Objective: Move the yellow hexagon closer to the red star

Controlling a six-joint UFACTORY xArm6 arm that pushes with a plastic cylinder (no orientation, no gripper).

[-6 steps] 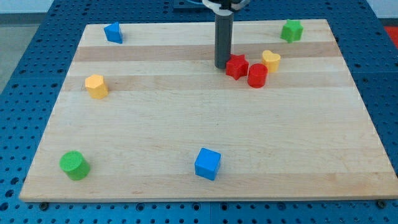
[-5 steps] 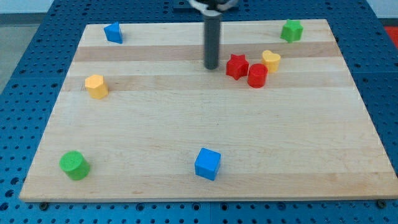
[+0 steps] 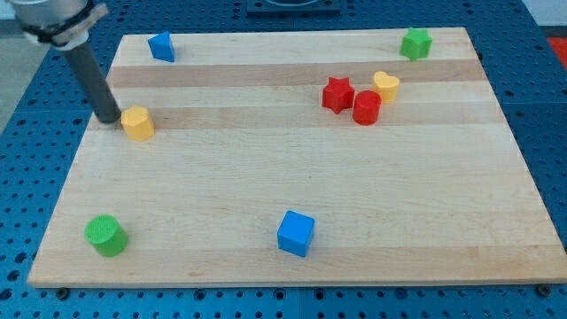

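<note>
My tip (image 3: 109, 119): end of the straight dark rod — no jaws, nothing held; at the board's left edge, just left of the hexagon.
Yellow hexagon block (image 3: 137, 122): view's left, well apart from the star.
Red star block (image 3: 337, 93): upper right of centre — beside a red cylinder block (image 3: 367, 107) and yellow heart block (image 3: 386, 85).
Wooden board (image 3: 292, 168): light, flat.

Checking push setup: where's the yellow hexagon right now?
The yellow hexagon sits near the board's left edge in the camera view, upper half. My tip is right beside it on its left; the red star lies far off to its right.
</note>
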